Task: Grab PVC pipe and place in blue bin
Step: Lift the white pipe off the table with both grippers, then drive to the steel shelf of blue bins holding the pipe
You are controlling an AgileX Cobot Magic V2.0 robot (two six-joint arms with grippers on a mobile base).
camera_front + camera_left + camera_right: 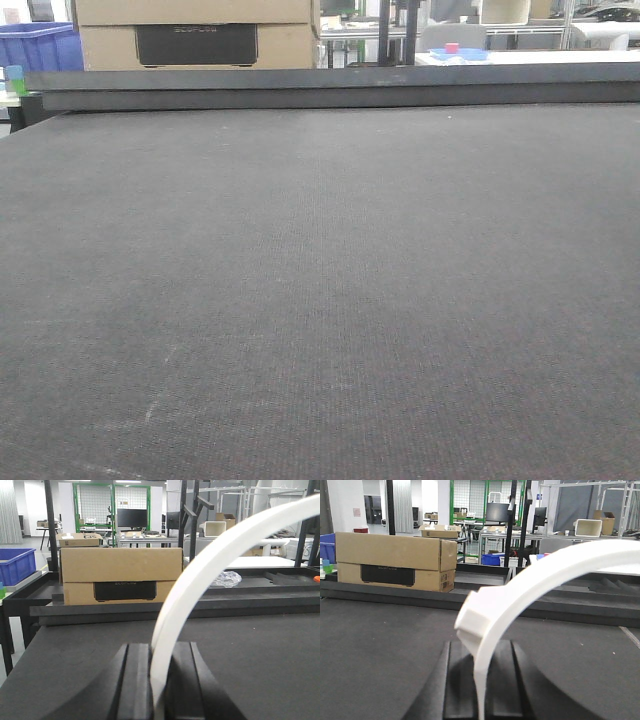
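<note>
Inspected the left gripper (160,682) in the left wrist view. Found its black fingers (137,680) closed tight on nothing, behind the gripper's own white curved plastic strip. Noted the strip rising from in front of the fingers and arching up and away to the right of the brown cardboard box (120,575), crossing in front of the box's right edge, clear of the dark grey matted table (260,655).

Inspected the right gripper (482,682) in the right wrist view. Found its black fingers (457,680) likewise closed on nothing, behind the gripper's own white arched plastic piece with a squared block end (490,625). Noted the block sitting just above the fingers and the arc sweeping up to the right of the same box.

Recorded the box standing at the table's far edge, with a black panel set into its front face. Located the blue plastic bin (40,45) to the left of the box, beyond the table's far edge and well apart from both grippers. Noted faint pale scuffs on the table surface in front of the box, toward the near left.
</note>
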